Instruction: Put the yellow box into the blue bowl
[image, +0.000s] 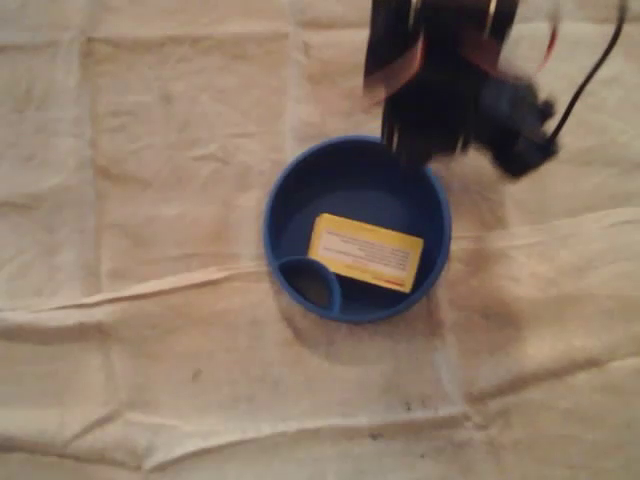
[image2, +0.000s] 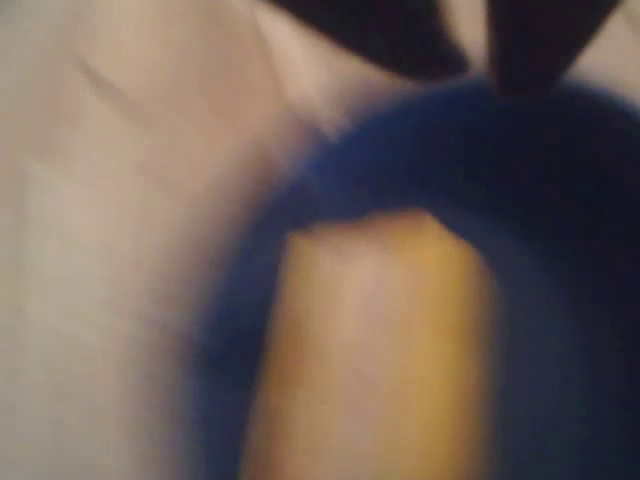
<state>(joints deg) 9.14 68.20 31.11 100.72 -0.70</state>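
Since the box (image: 365, 252) lies flat inside the bowl (image: 270, 220), in its large compartment, the placement is judged complete. In the overhead view the box rests just beside the small pocket (image: 308, 283) at the bowl's lower left. The wrist view is heavily blurred but shows the box (image2: 370, 350) within the bowl's rim (image2: 250, 300).

The gripper (image: 428, 140) hangs over the bowl's upper right rim, apart from the box. Its outline is smeared in both views, so it cannot be told whether the jaws stand apart or together.

Risks from this position:

1. Rim contact. The gripper overlaps the rim from above. A low or sideways retreat could catch the rim and drag or tip the bowl across the cloth (image: 150, 150).
2. Cloth folds. Wrinkles run beneath the bowl. A nudged bowl could rock on them and shift the box.
3. Cable snag. A black cable (image: 590, 70) trails beside the arm and could hook on it.

A straight vertical lift is the safer exit.
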